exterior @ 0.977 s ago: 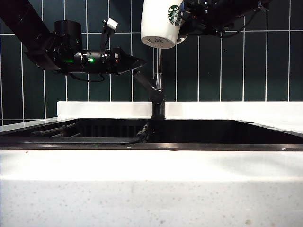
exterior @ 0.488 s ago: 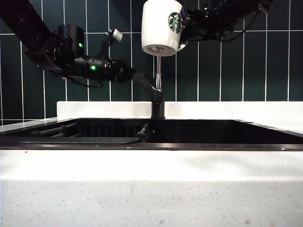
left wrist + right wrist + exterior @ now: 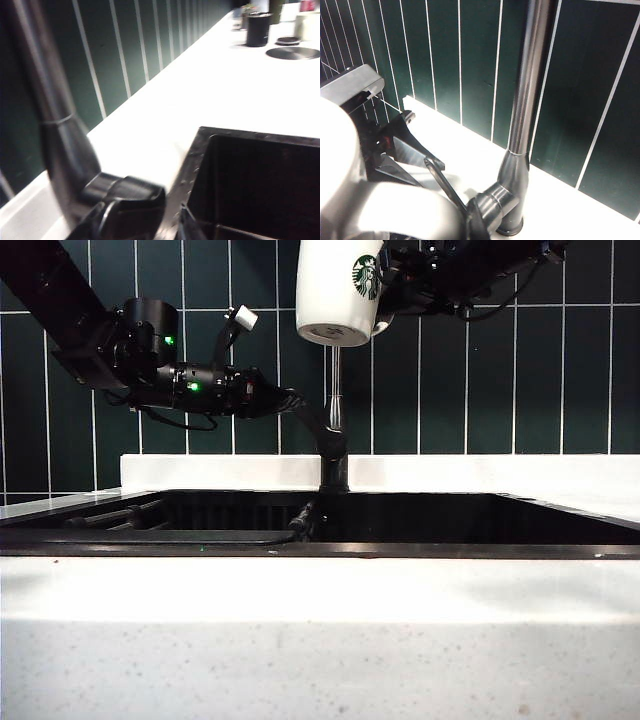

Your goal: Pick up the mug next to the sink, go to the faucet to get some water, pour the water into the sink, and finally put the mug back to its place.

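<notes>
Starbucks mug (image 3: pixel 338 290) — rigid, glazed, breakable ceramic — hanging upright in front of the faucet's neck, right gripper (image 3: pixel 392 292) clamping its handle; left gripper (image 3: pixel 283 400) standing spread at the lever.

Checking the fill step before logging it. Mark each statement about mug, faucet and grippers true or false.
1. The right gripper holds the mug upright in front of the faucet's neck. True.
2. The mug stands on the counter. False: it is in the air.
3. The left gripper is at the faucet's lever. True.
4. Water runs from the faucet. False: none shows.
5. The sink is full of dishes. False: none shows.
</notes>
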Robot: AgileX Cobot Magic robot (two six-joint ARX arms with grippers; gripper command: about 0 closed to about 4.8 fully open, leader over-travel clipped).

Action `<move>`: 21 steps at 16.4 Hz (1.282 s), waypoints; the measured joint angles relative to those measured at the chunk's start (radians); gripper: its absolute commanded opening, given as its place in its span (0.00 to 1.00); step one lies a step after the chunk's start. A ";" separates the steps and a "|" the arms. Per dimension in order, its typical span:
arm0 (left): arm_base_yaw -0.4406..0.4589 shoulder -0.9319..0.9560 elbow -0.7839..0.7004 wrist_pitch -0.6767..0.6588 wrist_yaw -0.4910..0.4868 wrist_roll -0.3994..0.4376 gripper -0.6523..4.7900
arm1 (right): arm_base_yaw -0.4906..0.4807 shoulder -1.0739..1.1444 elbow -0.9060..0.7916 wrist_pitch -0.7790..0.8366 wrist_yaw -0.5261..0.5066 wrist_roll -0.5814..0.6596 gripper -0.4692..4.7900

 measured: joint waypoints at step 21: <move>-0.011 0.000 0.000 -0.027 -0.166 0.067 0.45 | 0.001 0.001 0.000 -0.038 -0.015 -0.062 0.10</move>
